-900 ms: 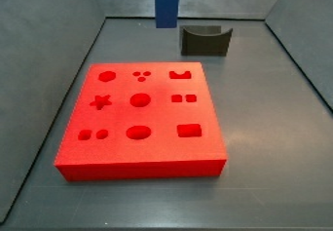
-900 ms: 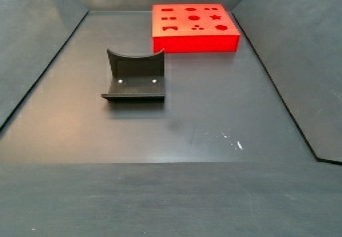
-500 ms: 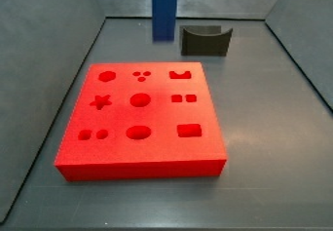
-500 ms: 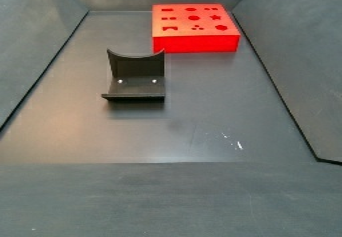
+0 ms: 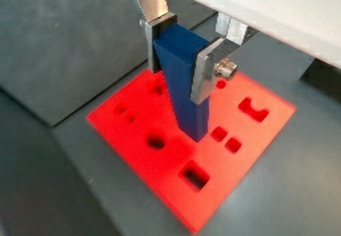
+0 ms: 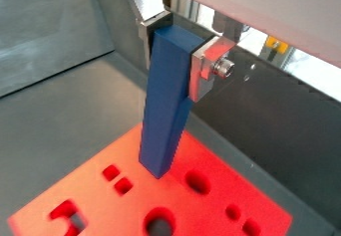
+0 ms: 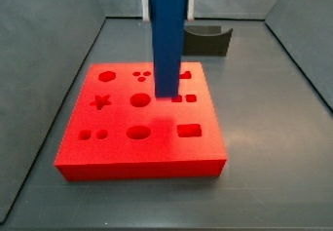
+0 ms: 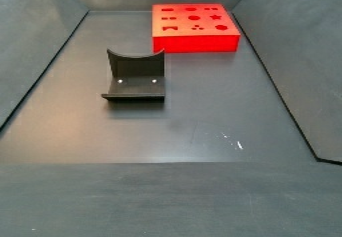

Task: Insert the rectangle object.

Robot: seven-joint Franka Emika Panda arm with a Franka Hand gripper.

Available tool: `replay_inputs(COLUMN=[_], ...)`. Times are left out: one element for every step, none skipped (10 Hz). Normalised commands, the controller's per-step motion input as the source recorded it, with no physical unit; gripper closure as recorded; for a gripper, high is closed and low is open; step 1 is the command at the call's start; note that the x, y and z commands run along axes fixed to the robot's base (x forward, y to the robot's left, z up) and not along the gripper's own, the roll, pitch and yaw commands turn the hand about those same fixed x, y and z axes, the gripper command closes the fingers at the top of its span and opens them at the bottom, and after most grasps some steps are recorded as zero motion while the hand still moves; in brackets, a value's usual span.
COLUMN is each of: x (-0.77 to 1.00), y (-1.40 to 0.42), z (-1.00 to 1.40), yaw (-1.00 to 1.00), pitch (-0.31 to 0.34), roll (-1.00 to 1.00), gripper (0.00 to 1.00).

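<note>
- Well, the dark floor (image 8: 201,121) spreads widest, grey walls rising round it.
- On it lies the red slab (image 7: 143,118), its top cut with shaped holes; a side view shows it at the far end (image 8: 195,28).
- Well apart from the slab stands the fixture (image 8: 135,77), a dark bracket.
- Upright above the slab hangs the rectangle object (image 7: 168,40), a plain blue bar (image 5: 182,86).
- Clamped on the bar's upper end is the gripper (image 5: 181,43), silver fingers (image 6: 208,69) pressed to opposite faces.
</note>
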Motion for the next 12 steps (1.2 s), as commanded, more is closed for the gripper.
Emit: replay_inputs(x=[0.38, 0.02, 0.94, 1.00, 1.00, 0.65, 0.35, 0.00, 0.00, 0.00, 0.00, 0.00], y=[-0.52, 0.00, 0.00, 0.06, 0.02, 0.00, 0.00, 0.00, 0.00, 0.00, 0.00, 0.00], z=[-0.28, 0.00, -0.37, -0.41, -0.40, -0.09, 0.00, -0.05, -0.34, -0.19, 0.00, -0.17], yaw=[-0.13, -0.01, -0.16, 0.00, 0.00, -0.12, -0.04, 0.00, 0.08, 0.03, 0.01, 0.13], pitch=[0.000, 0.000, 0.017, 0.000, 0.000, 0.000, 0.024, -0.009, -0.029, -0.009, 0.000, -0.020], roll=[-0.21, 0.00, -0.11, -0.25, -0.26, -0.15, -0.04, 0.00, 0.08, 0.07, 0.00, 0.00], gripper=[1.00, 1.00, 1.00, 1.00, 1.00, 1.00, 1.00, 1.00, 1.00, 1.00, 1.00, 1.00])
